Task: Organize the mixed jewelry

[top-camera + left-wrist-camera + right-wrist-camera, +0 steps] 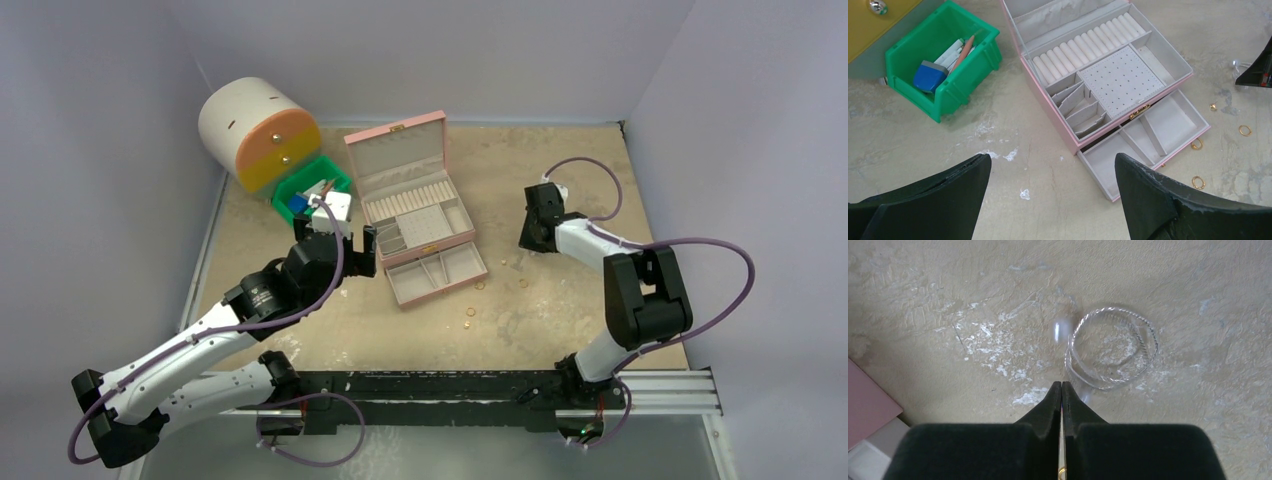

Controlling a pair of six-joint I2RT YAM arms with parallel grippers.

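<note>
1. Beige, mottled tabletop (560, 180) sits between pale lilac walls (430, 50), with both arms reaching in from its near edge.
2. The left gripper (1050, 165) hangs above the surface with its black fingers (948, 195) spread wide and nothing between them.
3. Ahead of that gap stands a pink jewellery box (1045, 102) with its lid up. It shows a row of white ring rolls, a dotted earring pad and small divided cells.
4. The box's bottom drawer (1173, 117) is pulled out, and its near corner lies just ahead of the left gripper's right-hand finger.
5. Outward of that finger, to its right, three tiny gold-coloured rings (1198, 182) lie apart on the tabletop beside the drawer. A small gold piece (1213, 106) lies farther ahead.
6. Ahead and to the left of the left-hand finger is a green plastic bin (955, 85) holding a blue block (928, 76) and some pens.
7. Beyond the bin is a cream cylindrical cabinet with orange and yellow drawers (255, 130).
8. The right gripper (1061, 385) points down at the tabletop with its fingers pressed together along their full seam.
9. A gold glint shows low in that seam, and I cannot tell what it is.
10. A clear twisted bangle (1112, 347) lies flat just ahead of the right fingertips, slightly to their right and very near the tips.
11. A pink corner of the box shows far to the left of these fingers.
</note>
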